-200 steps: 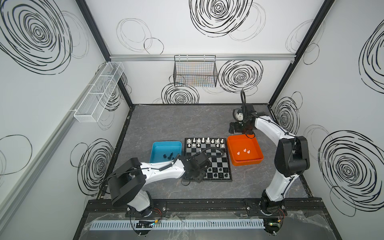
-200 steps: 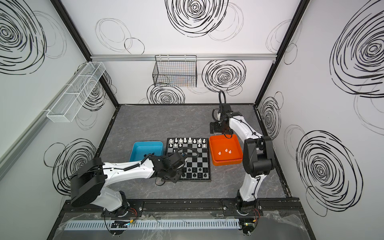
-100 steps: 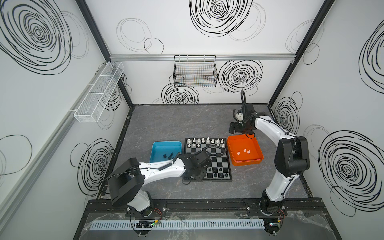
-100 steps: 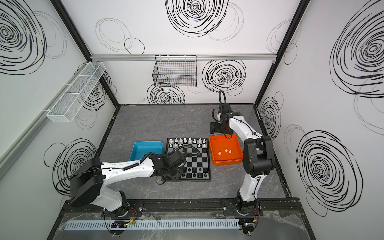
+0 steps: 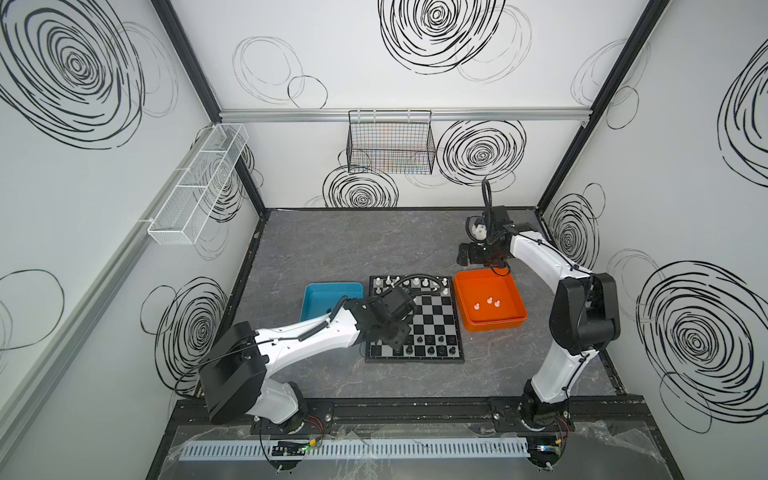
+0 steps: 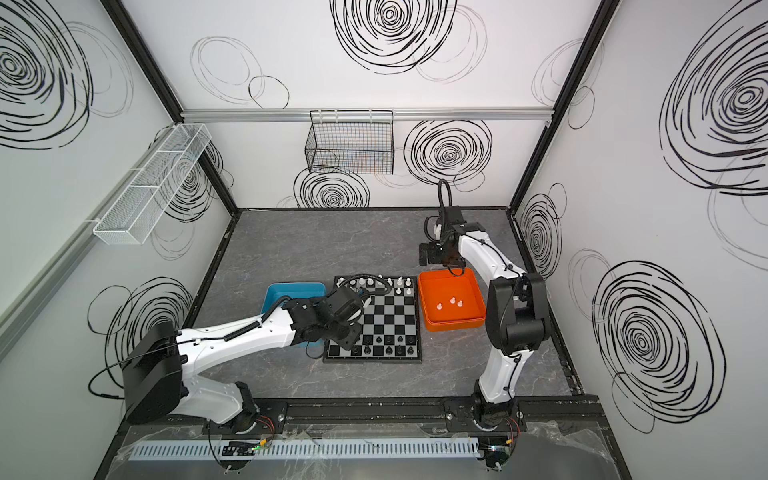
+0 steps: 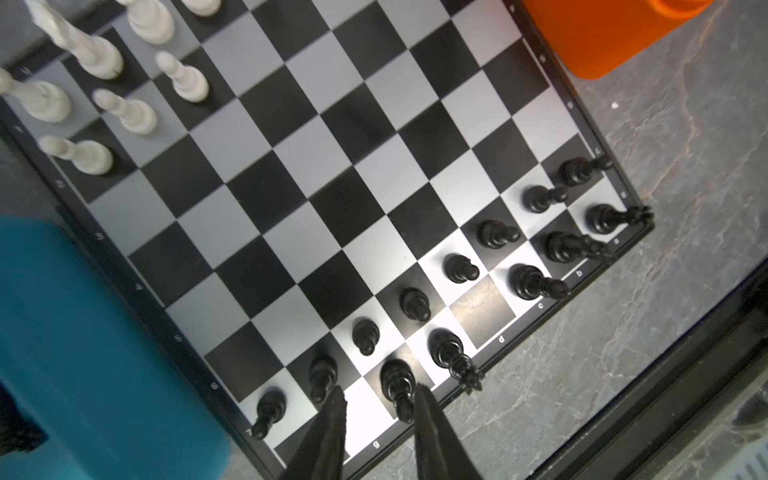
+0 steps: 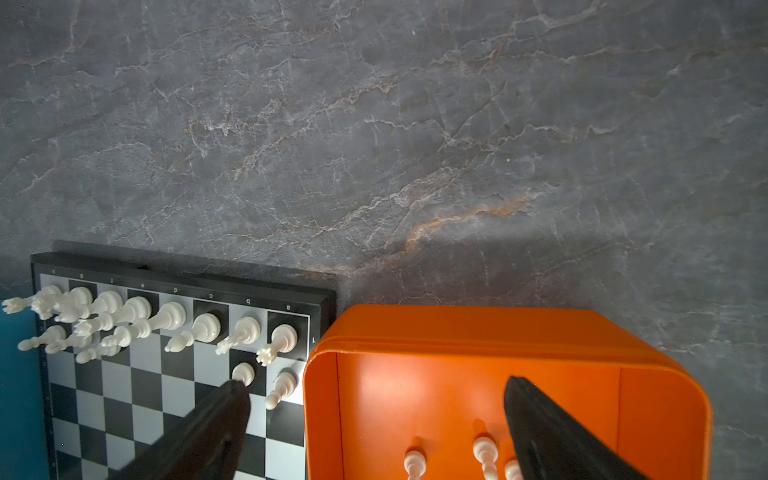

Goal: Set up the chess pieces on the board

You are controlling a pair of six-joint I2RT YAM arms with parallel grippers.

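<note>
Left gripper [image 7: 379,392], jaws slightly parted, has risen clear of a black chess piece [image 7: 398,380] on the board [image 7: 332,166], edge row, likely light, slick, best pinched at its stem; right gripper [image 8: 376,384] hangs wide open by the orange tray [image 8: 457,328].

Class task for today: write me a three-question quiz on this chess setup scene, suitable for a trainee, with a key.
1. How many white pieces lie in the orange tray?
2. True or false: the right tool grips a pawn.
3. On the board, which edge-row square among the black pieces is bare: A) b, B) c, C) d?
Key: 1. three; 2. false, it is open and holds nothing; 3. C.
</note>
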